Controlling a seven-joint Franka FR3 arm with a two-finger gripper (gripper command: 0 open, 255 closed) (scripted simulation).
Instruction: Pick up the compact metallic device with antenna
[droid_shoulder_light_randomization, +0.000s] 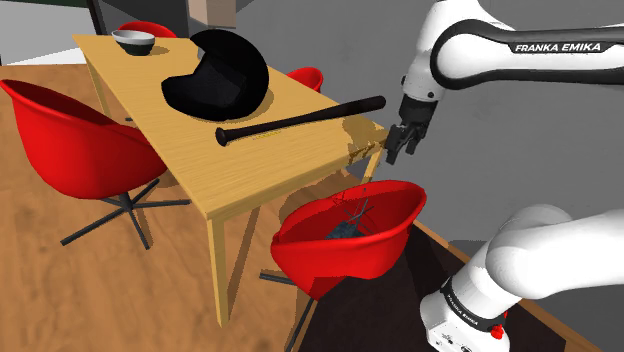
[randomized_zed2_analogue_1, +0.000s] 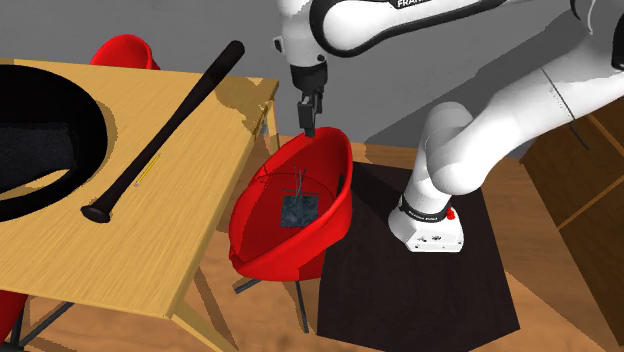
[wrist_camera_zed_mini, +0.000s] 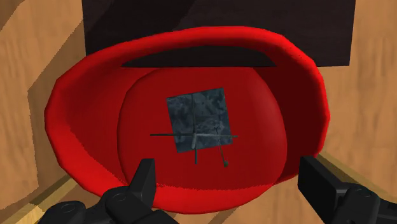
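The gripper (wrist_camera_zed_mini: 229, 173), fingers spread wide and holding nothing, hangs straight above the red chair (wrist_camera_zed_mini: 89, 95), where the small grey square device (wrist_camera_zed_mini: 197, 119) lies flat in the seat, directly below it

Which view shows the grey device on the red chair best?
The wrist view: the whole device lies unobstructed on the red chair. Second exterior view: farther off. Shoulder view: partly behind the chair's rim.
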